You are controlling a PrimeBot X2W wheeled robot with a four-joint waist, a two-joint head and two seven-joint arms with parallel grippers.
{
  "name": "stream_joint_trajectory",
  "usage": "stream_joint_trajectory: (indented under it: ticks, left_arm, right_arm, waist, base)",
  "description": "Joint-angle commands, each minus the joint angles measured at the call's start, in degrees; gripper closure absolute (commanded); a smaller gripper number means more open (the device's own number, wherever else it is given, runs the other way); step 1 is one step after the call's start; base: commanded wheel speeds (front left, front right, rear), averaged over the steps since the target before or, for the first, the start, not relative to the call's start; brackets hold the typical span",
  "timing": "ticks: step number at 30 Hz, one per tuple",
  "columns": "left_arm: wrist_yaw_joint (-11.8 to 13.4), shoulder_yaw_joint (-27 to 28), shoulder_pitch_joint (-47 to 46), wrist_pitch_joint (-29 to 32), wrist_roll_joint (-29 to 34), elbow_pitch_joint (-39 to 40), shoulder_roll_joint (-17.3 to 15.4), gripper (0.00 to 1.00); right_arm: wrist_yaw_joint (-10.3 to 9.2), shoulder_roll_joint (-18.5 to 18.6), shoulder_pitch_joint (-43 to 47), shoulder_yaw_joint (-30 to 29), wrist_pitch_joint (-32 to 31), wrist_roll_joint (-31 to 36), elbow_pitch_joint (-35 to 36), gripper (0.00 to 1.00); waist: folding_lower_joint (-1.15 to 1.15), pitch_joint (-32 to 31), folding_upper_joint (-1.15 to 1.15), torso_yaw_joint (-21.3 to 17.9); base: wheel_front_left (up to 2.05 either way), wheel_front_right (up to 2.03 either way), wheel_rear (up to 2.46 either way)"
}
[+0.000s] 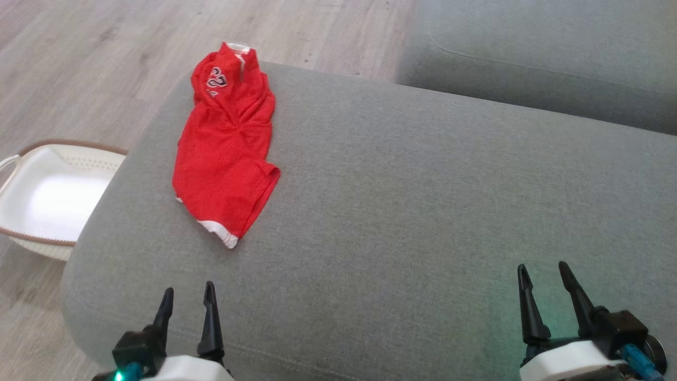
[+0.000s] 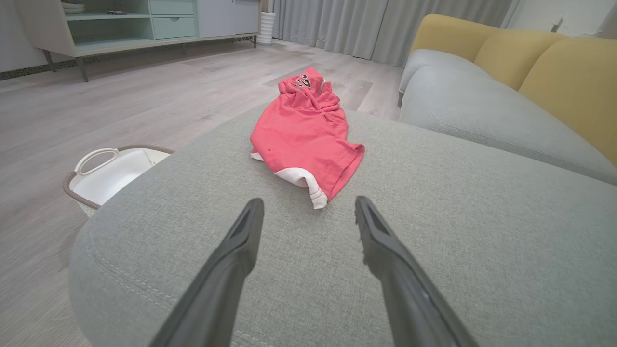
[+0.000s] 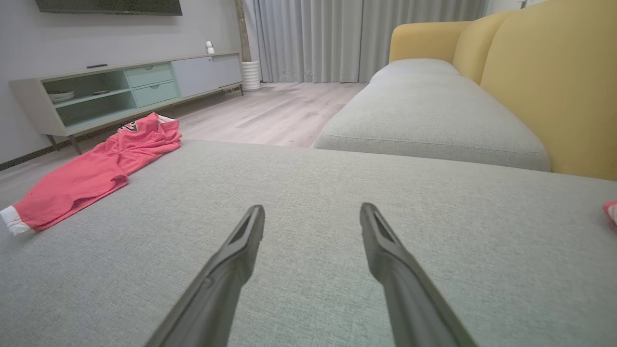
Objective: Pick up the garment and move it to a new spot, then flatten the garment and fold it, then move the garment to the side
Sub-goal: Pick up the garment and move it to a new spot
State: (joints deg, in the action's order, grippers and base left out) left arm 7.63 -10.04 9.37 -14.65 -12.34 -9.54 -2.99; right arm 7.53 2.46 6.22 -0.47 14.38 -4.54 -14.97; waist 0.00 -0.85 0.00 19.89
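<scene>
Broadly, a grey sofa cushion [image 1: 423, 211] is spread across the head view. A white basket [image 1: 53, 196] is set on the floor beside its left edge. A crumpled red garment [image 1: 227, 153] is laid on the cushion's far left part. The left gripper [image 1: 189, 288] and right gripper [image 1: 542, 265] are held agape, empty, apart from the garment.
</scene>
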Motion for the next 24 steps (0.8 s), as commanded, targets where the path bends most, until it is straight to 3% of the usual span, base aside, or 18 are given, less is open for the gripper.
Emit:
stream_joint_trajectory:
  ticks: [1,8,13,24]
  left_arm:
    - [0.15,2.34,-2.4,-0.35,-0.64,2.06,0.12,0.0]
    - [-0.28,1.91,-7.73,-0.35,-1.98,1.12,0.12,0.0]
    - [0.0,1.34,-16.52,0.13,-2.38,-8.03,0.12,0.0]
    - [2.07,3.28,-36.41,9.64,-3.63,-25.62,-1.68,0.0]
  right_arm:
    - [-0.04,0.42,-2.4,1.36,0.62,-0.03,1.48,0.0]
    - [-0.04,0.42,-4.26,1.58,0.62,1.36,2.22,0.0]
    - [-0.04,0.65,-7.72,1.74,0.62,2.88,3.34,0.0]
    - [-0.04,2.34,-14.35,2.96,0.62,2.47,4.31,0.0]
  waist:
    - [0.0,0.29,0.0,0.39]
    - [0.0,5.15,0.0,-1.65]
    - [0.0,11.69,0.0,-4.5]
    - [0.0,22.87,0.0,-8.47]
  base:
    - [0.0,0.0,0.0]
    - [0.0,0.0,0.0]
    - [0.0,0.0,0.0]
    - [0.0,0.0,0.0]
